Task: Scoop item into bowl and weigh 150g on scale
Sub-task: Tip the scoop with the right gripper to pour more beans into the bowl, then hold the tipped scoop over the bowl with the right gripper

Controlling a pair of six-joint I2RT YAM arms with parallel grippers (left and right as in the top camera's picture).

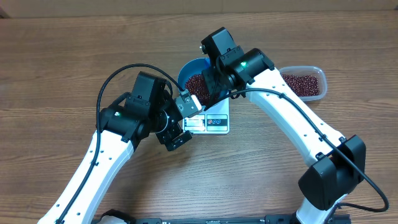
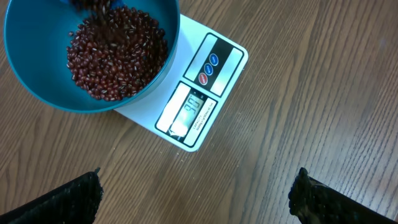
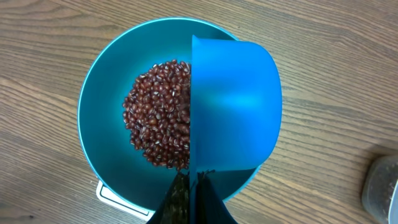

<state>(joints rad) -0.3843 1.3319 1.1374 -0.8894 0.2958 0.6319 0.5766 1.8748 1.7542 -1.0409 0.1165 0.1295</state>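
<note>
The teal-blue bowl (image 1: 186, 67) stands on the white scale (image 1: 214, 122) and holds a heap of red-brown beans (image 1: 196, 83). My right gripper (image 3: 194, 182) is shut on the handle of a small blue scoop (image 3: 233, 106). The scoop is tipped on its side over the right half of the bowl (image 3: 102, 118), above the beans (image 3: 158, 118). Blurred beans (image 2: 93, 7) drop onto the heap (image 2: 115, 53) in the bowl (image 2: 37, 87). My left gripper (image 2: 198, 190) hangs open over bare wood, just in front of the scale (image 2: 186, 134), whose display is lit.
A clear plastic tub (image 1: 305, 83) of beans sits on the table to the right of the bowl, behind the right arm. Both arms meet close together over the scale. Bare wooden table lies all around.
</note>
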